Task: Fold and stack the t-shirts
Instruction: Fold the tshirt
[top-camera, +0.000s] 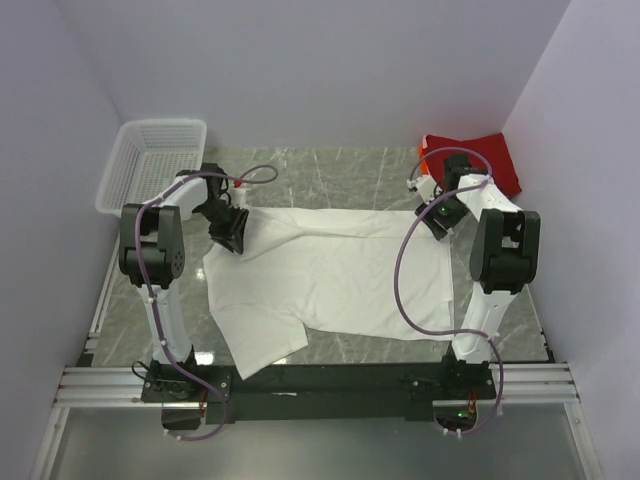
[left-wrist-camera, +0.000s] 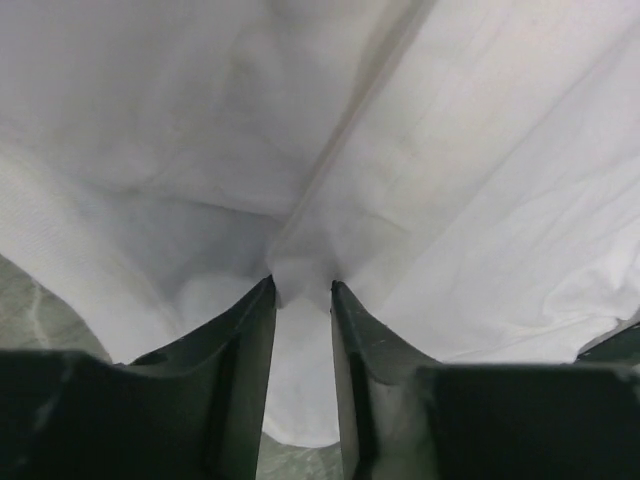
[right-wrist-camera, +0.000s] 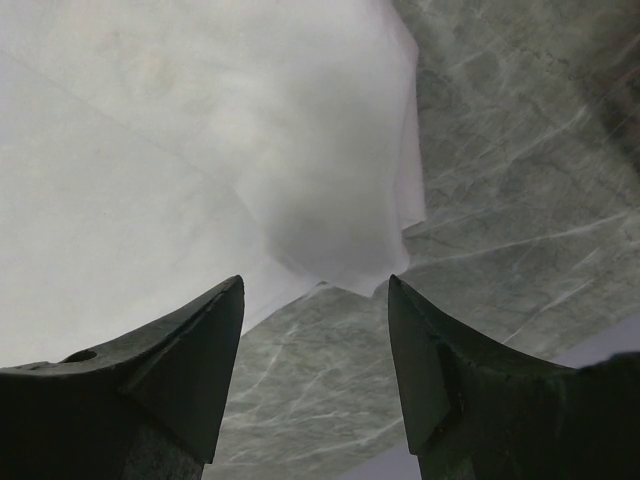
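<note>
White t-shirt (top-camera: 330, 275) lay spread flat on the marble table (top-camera: 330, 170), mid-table between the two arms; wrinkled, with one sleeve hanging out toward the near edge on the left side.

Left gripper (top-camera: 230, 235) sat at the shirt's far-left corner; cloth there was lifted and pulled into a ridge running toward the middle. Left wrist view confirmed it; jaws nearly together with a bunch of white fabric between them, not yet pinched, folds fanning out from that point, and a bit of table visible underneath at the lower left. So left was still closing on the shirt.

Right gripper (top-camera: 437, 222) was at the shirt's far-right corner; in the right wrist view its jaws stood wide apart, nothing between them but bare table. The shirt's corner ended just ahead of the tips, roughly centred on the gap; most of the cloth lay ahead and to the left in that view; couldn't tell whether the tips touched the table.

Red t-shirt (top-camera: 480, 160) lay crumpled in the far-right corner of the table, against the wall; just beyond the right gripper, apart from the white one.

White mesh basket (top-camera: 150, 165) sat at the far-left corner, beyond the left arm's elbow.
</note>
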